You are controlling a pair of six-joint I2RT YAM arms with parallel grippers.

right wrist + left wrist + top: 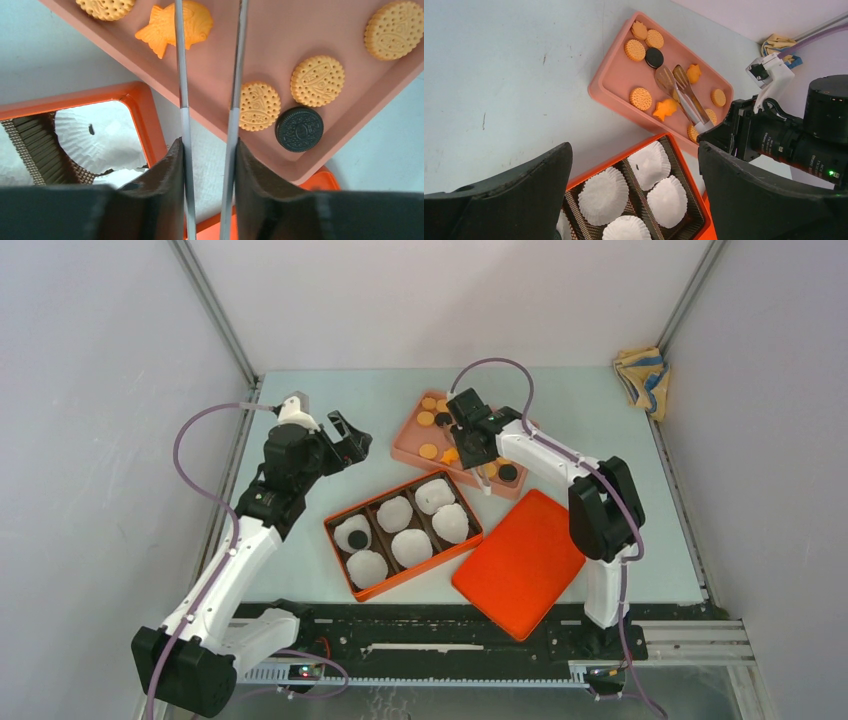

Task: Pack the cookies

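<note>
Orange cookies [427, 419] and black cookies [508, 473] lie on a pink tray [410, 445]. My right gripper [470, 445] is over the tray, shut on metal tongs [684, 95]. The tong tips stand apart and hold nothing, close to a black cookie [654, 57]. In the right wrist view the tong arms [182, 100] run between my fingers [207, 145], with round cookies [258, 106] and a black one [299, 128] beside them. The orange box [385, 496] holds white paper cups; one cup holds a black cookie [357, 538]. My left gripper [352, 445] is open and empty, up left of the box.
The box's orange lid [520, 560] lies at the front right, touching the box corner. A folded cloth [642, 378] sits in the far right corner. Grey walls close in the table on three sides.
</note>
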